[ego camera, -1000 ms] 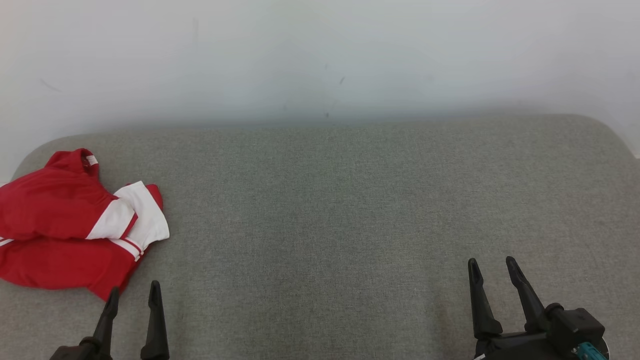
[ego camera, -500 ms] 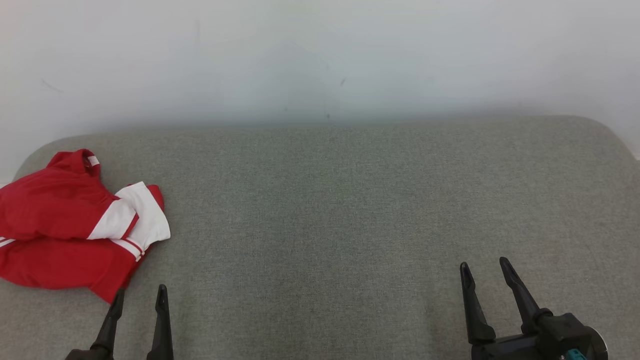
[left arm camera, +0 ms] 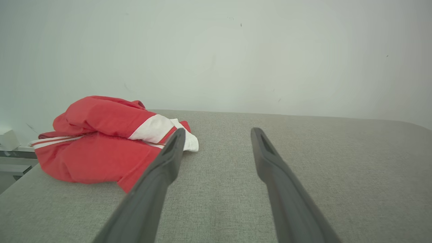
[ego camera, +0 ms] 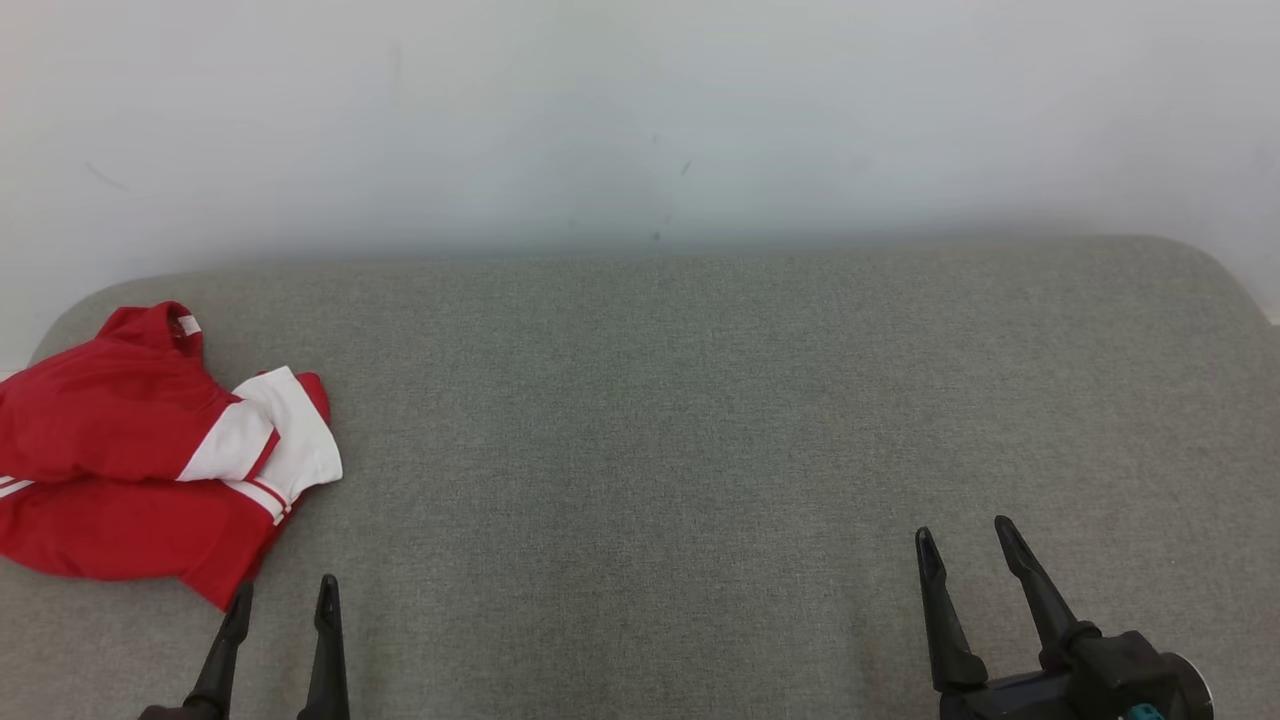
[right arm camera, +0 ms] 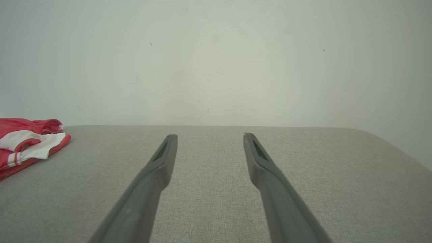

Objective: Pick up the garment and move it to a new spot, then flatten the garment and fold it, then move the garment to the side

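Our red and white garment lies bunched on the grey padded surface against its left edge, towards the far left corner. A white sleeve band is folded on top. We hold our left gripper above the near edge just beside the garment's near hem, not touching it, with the fingers spread and nothing between them. Our right gripper hangs near the near right corner, well apart from the garment, its fingers also spread and empty. A pale wall rises behind the far edge.
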